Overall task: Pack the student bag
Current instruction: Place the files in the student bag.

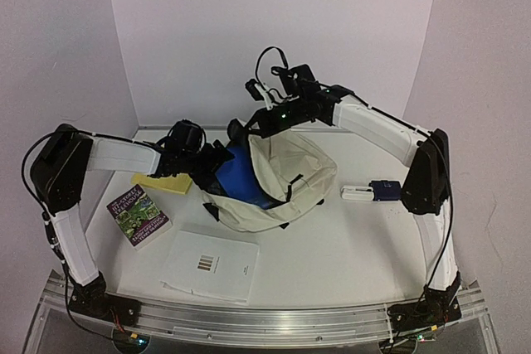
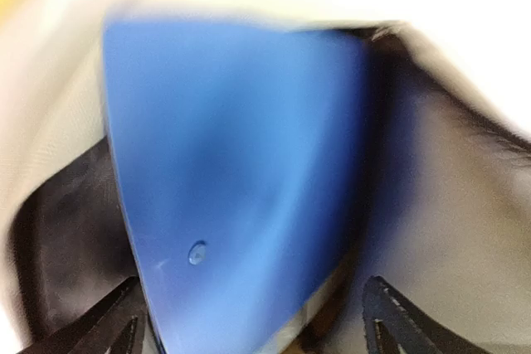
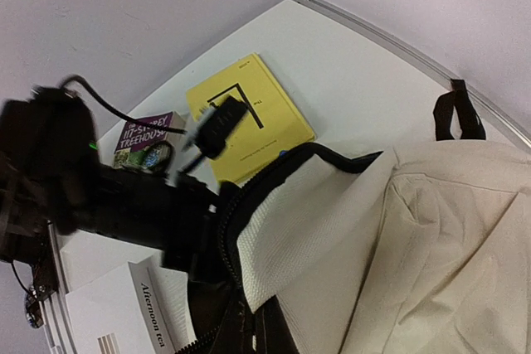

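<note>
The cream student bag (image 1: 299,173) lies open in the middle of the table, mouth toward the left. A blue smooth plastic item (image 1: 236,173) sits partly inside the mouth. My left gripper (image 1: 197,159) is at the mouth. In the left wrist view its fingers (image 2: 116,325) stand wide apart with the blue item (image 2: 241,163) between them and a gap on the right side; the bag lining (image 2: 465,230) surrounds it. My right gripper (image 1: 253,126) is shut on the bag's zipper rim and holds it up; in the right wrist view it (image 3: 257,333) pinches the bag (image 3: 448,230).
A yellow book (image 1: 166,180), a purple paperback (image 1: 138,215) and a white booklet (image 1: 209,264) lie left and in front of the bag. A small white and blue item (image 1: 373,191) lies to its right. White walls enclose the back and sides.
</note>
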Available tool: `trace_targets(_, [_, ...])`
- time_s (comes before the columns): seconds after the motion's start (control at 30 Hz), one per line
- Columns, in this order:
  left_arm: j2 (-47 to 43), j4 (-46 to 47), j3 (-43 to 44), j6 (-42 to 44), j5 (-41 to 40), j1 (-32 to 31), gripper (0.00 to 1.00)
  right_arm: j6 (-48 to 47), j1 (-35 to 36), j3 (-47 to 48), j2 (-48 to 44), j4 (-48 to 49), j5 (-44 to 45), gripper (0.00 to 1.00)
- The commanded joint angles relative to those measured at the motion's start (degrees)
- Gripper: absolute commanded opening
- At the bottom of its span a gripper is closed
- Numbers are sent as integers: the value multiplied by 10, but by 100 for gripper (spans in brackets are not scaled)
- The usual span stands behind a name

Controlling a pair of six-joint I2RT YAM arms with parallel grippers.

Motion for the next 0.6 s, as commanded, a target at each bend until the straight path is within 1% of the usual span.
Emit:
trace_targets(0.0, [-72,-136,60,118,-74,2,92,-13,-17,-20,-43,34,4,0])
trace_targets(0.1, [-99,-182,81,180,-81,3,89,-13,-17,-31,-49,34,5,0])
trace_targets(0.13, [-106,-203,89,197,-101,3,87,-13,-17,-33,-51,34,5,0])
trace_targets(0.2, [-119,-228,83,206,-109,8,79,-13,-17,-34,-53,34,5,0])
trace_targets(0.27, [-134,-220,51,208,-98,21,69,-13,-17,-31,-54,34,4,0])
trace_targets(0.3, [-139,-213,30,207,-87,30,66,-13,-17,-29,-54,34,3,0])
trace_targets(0.4, [-138,-199,1,222,-75,52,59,-11,-17,-24,-56,34,1,0])
trace_targets(0.5, [-113,-194,-4,242,-31,79,53,-9,-17,-21,-59,34,-2,0])
trace_targets(0.57, [-95,-186,-3,261,-15,86,50,-10,-17,-21,-65,34,-2,0])
